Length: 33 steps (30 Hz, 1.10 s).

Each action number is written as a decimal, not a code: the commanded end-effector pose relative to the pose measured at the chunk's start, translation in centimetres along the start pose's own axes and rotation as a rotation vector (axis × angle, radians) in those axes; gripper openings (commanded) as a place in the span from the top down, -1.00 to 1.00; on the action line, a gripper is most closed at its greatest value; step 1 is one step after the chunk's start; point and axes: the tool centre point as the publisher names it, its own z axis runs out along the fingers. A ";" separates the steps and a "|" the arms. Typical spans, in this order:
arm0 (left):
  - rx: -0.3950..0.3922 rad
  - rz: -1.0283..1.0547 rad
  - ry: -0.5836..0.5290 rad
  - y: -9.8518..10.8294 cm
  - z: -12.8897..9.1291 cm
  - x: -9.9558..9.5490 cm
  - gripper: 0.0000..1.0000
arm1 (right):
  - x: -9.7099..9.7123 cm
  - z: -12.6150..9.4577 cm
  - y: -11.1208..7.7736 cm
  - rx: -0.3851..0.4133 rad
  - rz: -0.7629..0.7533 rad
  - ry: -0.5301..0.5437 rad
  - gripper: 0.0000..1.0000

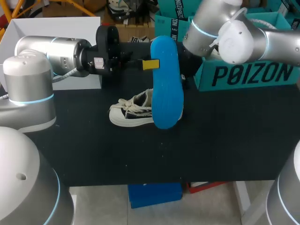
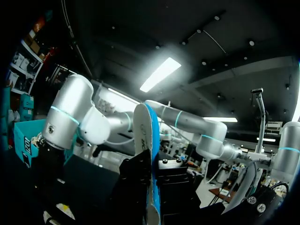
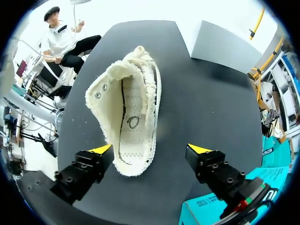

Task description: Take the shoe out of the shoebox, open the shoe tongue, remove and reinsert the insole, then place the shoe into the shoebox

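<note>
A blue insole point(image 1: 166, 84) hangs upright above the table, with my left gripper point(image 1: 151, 64) shut on its upper part; one yellow tip shows against it. In the left wrist view the insole point(image 2: 150, 150) stands edge-on between the dark fingers. The cream low-top shoe point(image 1: 133, 111) rests on the black table under the insole, laces spread to the left. My right arm point(image 1: 225, 33) comes in from the upper right, its gripper hidden behind the insole. In the right wrist view my right gripper point(image 3: 150, 150) stands open above the shoe point(image 3: 131, 122), looking into its mouth.
The teal shoebox point(image 1: 248, 70) stands at the back right, close behind my right arm, and shows by the right gripper as the teal shoebox point(image 3: 225, 206). A white box point(image 1: 56, 28) sits at the back left. The black table point(image 1: 211, 150) has floor showing beyond its front edge.
</note>
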 end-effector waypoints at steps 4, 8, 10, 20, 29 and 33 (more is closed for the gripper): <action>0.001 0.002 -0.004 0.1 0.1 0.0 1.00 | -0.8 1.1 1.8 0.183 -0.009 0.010 -1.00; 0.001 0.002 -0.004 0.1 0.1 0.0 1.00 | -0.8 1.5 2.5 0.213 -0.015 0.014 -1.00; 0.001 0.002 -0.004 0.1 0.1 0.0 1.00 | -0.8 1.8 2.9 0.221 -0.014 0.018 -1.00; 0.001 0.002 -0.004 0.1 0.1 0.0 1.00 | -1.4 3.8 4.4 0.271 -0.011 0.038 -1.00; 0.001 0.002 -0.004 0.1 0.1 0.0 1.00 | -2.0 5.6 4.2 0.261 -0.001 0.057 -1.00; 0.001 0.002 -0.004 0.1 0.1 0.0 1.00 | -2.3 6.1 3.8 0.258 0.005 0.065 -1.00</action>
